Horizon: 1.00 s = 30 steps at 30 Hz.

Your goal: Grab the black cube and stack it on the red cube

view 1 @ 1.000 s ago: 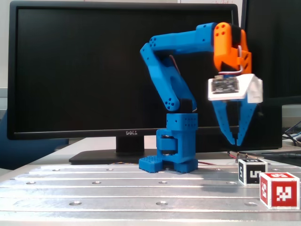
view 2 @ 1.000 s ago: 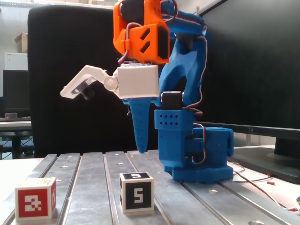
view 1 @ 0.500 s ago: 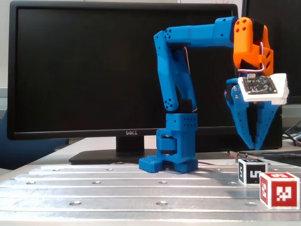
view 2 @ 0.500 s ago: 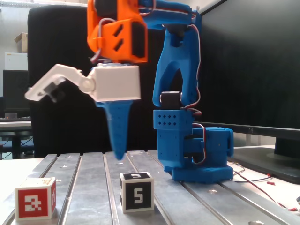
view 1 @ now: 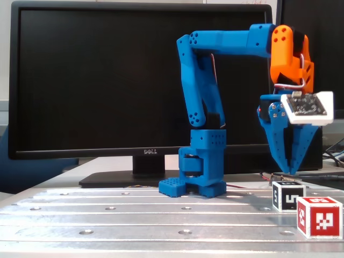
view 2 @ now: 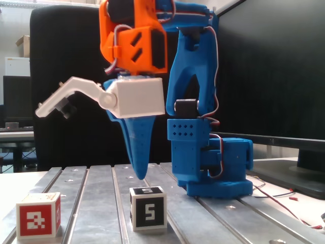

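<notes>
The black cube [view 1: 288,195] sits on the grooved metal table at the right, its label showing a "5" in the other fixed view [view 2: 148,209]. The red cube [view 1: 319,216] stands just in front and to the right of it; in the other fixed view it is at the far left [view 2: 38,221]. My blue gripper [view 1: 288,172] points straight down, a short gap above the black cube. Its fingertips meet in a closed V and hold nothing. Seen from the side, the gripper [view 2: 140,175] hangs just above the cube's far edge.
The arm's blue base [view 1: 201,172] is bolted to the slotted aluminium table [view 1: 107,215]. A Dell monitor [view 1: 107,80] stands close behind it. Loose cables [view 1: 301,176] lie behind the cubes. A white camera mount [view 2: 56,99] sticks out from the wrist.
The arm has reached outward and dropped the gripper from beside the base to just above the black cube. Neither cube has moved.
</notes>
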Each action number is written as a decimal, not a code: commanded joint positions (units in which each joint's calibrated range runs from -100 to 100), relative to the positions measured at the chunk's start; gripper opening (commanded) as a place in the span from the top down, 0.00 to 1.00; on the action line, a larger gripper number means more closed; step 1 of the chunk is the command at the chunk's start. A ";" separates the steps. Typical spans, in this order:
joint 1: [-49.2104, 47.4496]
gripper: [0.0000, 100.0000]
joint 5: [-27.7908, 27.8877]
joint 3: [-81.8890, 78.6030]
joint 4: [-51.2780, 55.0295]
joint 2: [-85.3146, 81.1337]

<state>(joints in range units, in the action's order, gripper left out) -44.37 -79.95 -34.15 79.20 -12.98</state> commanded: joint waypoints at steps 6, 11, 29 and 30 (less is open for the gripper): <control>-2.25 0.99 -2.21 -3.89 -1.43 -5.48; -2.62 0.99 -2.48 -3.26 -1.43 -5.48; -4.39 0.83 -4.90 -2.89 -5.02 -3.23; -4.32 0.82 -4.90 -2.89 -5.02 -3.23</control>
<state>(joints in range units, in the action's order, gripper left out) -48.81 -84.62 -38.22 74.47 -16.03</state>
